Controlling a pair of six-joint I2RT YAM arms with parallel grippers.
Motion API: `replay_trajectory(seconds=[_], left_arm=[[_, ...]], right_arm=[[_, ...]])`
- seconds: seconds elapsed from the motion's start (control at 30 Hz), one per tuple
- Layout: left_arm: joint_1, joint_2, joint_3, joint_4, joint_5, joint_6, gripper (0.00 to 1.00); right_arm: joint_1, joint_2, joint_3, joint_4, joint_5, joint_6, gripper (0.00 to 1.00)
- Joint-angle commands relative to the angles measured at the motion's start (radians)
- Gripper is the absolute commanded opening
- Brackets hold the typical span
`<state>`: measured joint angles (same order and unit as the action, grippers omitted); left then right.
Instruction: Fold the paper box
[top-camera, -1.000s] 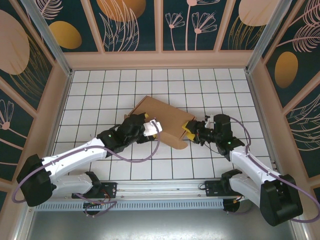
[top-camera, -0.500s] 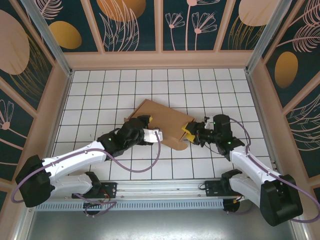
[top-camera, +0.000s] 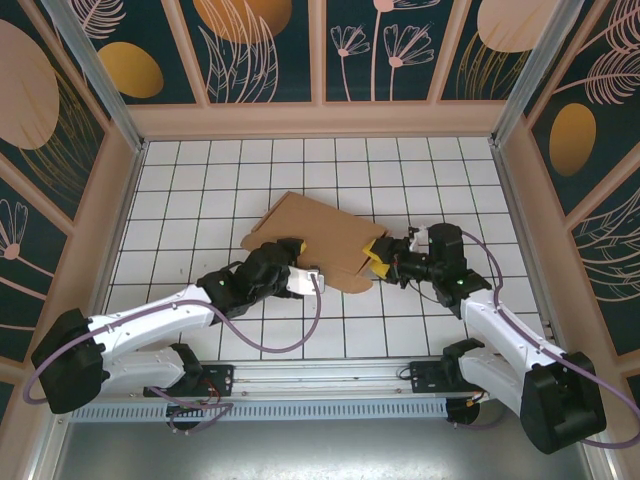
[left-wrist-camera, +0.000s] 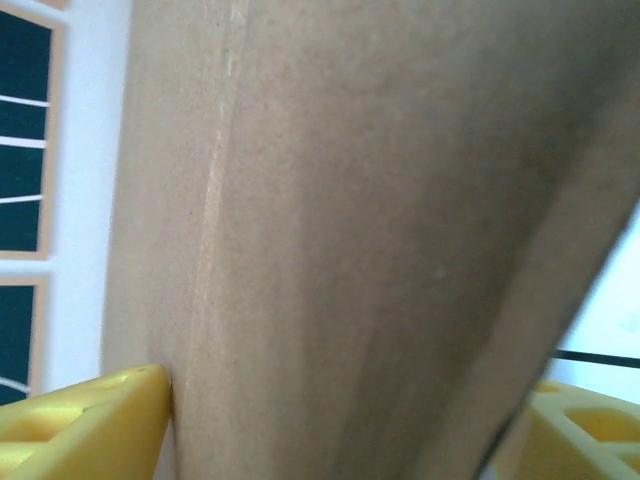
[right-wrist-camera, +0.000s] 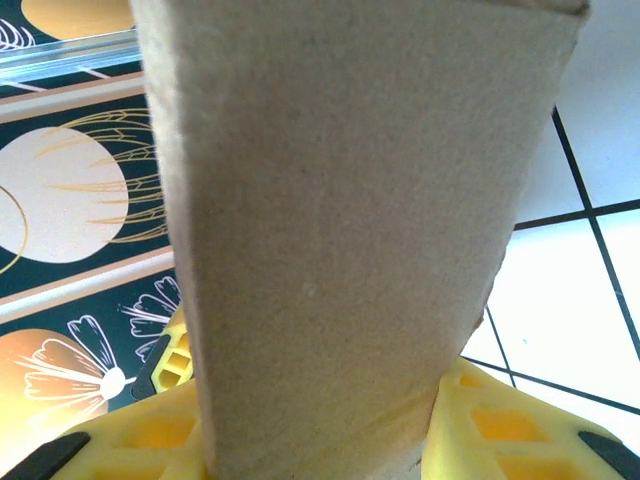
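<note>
Since the white tiled table (top-camera: 200, 180) is the biggest thing going, I'll start there: the paper box (top-camera: 320, 235) sits about in the middle of it, plain brown cardboard lying mostly flat, with its creased near edge facing the arms.

Left gripper (top-camera: 303, 275) is at the box's near-left edge. From the left wrist cam, cardboard takes up the whole gap between its yellow fingers (left-wrist-camera: 80, 425), which are spread wide. One finger touches the sheet, but honestly I can't tell if it's actually clamping anything.

Right gripper (top-camera: 378, 260) is on the box's right corner. The right wrist cam is clearer: a strip of cardboard stands between the yellow pads (right-wrist-camera: 500, 425), both pressed against it, so that one has the box pinched.
</note>
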<state>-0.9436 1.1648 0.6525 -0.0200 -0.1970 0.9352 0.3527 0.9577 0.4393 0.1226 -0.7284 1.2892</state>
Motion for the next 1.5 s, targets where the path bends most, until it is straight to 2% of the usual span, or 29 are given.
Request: replay_trajectory(seconds=[0.0,0.17,0.27,0.4,0.5,0.67,0.8,0.87,1.0,1.1,1.2,1.3,1.37,1.47], left_arm=[[-0.004,0.011,-0.069,0.174,-0.158,0.066,0.82],[-0.038,0.001,-0.181,0.513,-0.263,0.311,0.81],[-0.047,-0.002,-0.187,0.599,-0.288,0.368,0.72],[-0.048,-0.008,-0.175,0.629,-0.317,0.409,0.61],[-0.049,-0.015,-0.171,0.606,-0.313,0.420,0.57],[-0.048,-0.048,-0.166,0.569,-0.319,0.417,0.51],[-0.048,-0.086,-0.140,0.469,-0.315,0.407,0.46],[-0.050,-0.105,-0.119,0.397,-0.312,0.391,0.46],[-0.063,-0.152,-0.053,0.173,-0.299,0.325,0.47],[-0.078,-0.171,0.033,-0.041,-0.283,0.226,0.48],[-0.105,-0.168,0.114,-0.224,-0.270,0.142,0.50],[-0.132,-0.140,0.189,-0.369,-0.257,0.062,0.52],[-0.138,-0.105,0.251,-0.468,-0.238,-0.005,0.53],[-0.139,-0.031,0.355,-0.614,-0.201,-0.096,0.53]], right_arm=[[0.010,-0.040,0.013,0.191,-0.097,0.068,0.38],[0.024,-0.050,-0.001,0.242,-0.111,0.122,0.38],[0.023,-0.057,-0.005,0.244,-0.115,0.133,0.39],[0.024,-0.062,-0.020,0.266,-0.116,0.153,0.42],[0.025,-0.062,-0.028,0.271,-0.117,0.156,0.46],[0.025,-0.071,-0.027,0.248,-0.113,0.117,0.61],[0.024,-0.086,-0.013,0.168,-0.082,0.040,0.77],[0.011,-0.100,0.014,0.053,-0.049,-0.042,0.83],[-0.058,-0.152,0.144,-0.322,0.126,-0.320,0.85],[-0.068,-0.185,0.274,-0.577,0.375,-0.544,0.85],[-0.069,-0.206,0.343,-0.629,0.504,-0.679,0.81],[-0.070,-0.130,0.361,-0.483,0.388,-0.719,0.72],[-0.064,0.001,0.405,-0.407,0.324,-0.748,0.66],[-0.058,0.244,0.499,-0.351,0.259,-0.804,0.51]])
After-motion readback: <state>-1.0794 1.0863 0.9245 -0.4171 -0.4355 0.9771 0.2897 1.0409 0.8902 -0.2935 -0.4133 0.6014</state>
